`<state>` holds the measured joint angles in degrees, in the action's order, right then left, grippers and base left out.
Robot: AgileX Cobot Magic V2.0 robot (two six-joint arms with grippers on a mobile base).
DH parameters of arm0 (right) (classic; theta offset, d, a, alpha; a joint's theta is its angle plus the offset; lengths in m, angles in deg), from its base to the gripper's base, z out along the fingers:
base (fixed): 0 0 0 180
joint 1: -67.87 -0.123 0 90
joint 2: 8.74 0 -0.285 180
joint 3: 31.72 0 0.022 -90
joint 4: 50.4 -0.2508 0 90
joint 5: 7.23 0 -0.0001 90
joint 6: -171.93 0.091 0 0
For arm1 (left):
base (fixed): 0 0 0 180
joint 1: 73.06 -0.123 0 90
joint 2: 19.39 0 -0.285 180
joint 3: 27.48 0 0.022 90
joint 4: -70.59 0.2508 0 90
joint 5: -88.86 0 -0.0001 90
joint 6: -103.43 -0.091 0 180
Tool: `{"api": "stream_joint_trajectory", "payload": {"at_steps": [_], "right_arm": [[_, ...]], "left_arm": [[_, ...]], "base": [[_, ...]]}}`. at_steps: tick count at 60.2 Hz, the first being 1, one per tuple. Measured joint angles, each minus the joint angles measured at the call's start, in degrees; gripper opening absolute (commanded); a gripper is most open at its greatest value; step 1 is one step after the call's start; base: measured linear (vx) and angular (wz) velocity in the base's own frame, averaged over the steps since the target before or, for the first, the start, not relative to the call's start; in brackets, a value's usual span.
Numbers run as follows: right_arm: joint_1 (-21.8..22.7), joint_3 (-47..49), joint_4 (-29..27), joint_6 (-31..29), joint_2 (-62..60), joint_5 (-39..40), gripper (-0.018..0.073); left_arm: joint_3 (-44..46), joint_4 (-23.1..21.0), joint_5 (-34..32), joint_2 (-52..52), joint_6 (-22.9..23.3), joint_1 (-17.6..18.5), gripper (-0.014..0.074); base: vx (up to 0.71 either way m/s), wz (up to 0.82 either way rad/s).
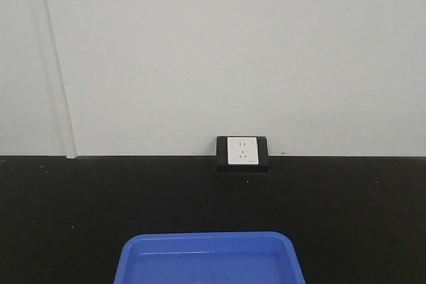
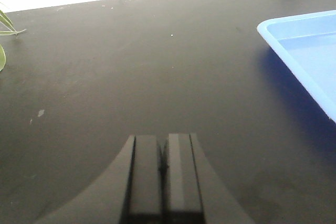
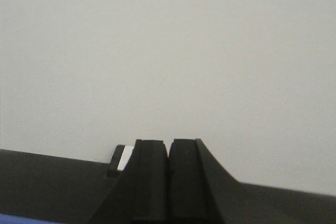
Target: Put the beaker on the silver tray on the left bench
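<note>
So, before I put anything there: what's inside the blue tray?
Nothing shows in the blue tray: the floor in view is bare. Its near end runs out of frame, so that part cannot be checked.

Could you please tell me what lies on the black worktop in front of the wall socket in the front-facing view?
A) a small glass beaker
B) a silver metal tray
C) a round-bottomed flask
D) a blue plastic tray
D: a blue tray with a raised rim lies on the black worktop, nearer the camera than the white socket at the wall.
</note>
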<state>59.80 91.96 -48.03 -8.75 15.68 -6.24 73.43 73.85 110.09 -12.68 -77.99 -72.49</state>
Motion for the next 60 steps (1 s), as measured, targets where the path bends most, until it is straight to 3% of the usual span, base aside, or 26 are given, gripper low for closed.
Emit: {"api": "stream_joint_trajectory", "payload": {"at_steps": [14, 37, 48, 60], "right_arm": [[0.0, 15.3, 0.0, -1.6, 22.3, 3.9, -0.0011], [0.0, 17.3, 0.0, -1.6, 35.1, 3.8, 0.0034], [0.0, 17.4, -0.2, -1.3, 35.2, 3.7, 0.0177], [0.0, 17.4, -0.2, 1.7, 35.2, 3.7, 0.0504]], "left_arm": [[0.0, 0.0, 0.0, 0.0, 0.0, 0.0, 0.0001], [0.0, 0.0, 0.0, 0.0, 0.0, 0.0, 0.0001], [0.0, 0.0, 0.0, 0.0, 0.0, 0.0, 0.0001], [0.0, 0.0, 0.0, 0.0, 0.0, 0.0, 0.0001]], "base": [[0.0, 0.0], [0.0, 0.0], [0.0, 0.0], [0.0, 0.0]]}}
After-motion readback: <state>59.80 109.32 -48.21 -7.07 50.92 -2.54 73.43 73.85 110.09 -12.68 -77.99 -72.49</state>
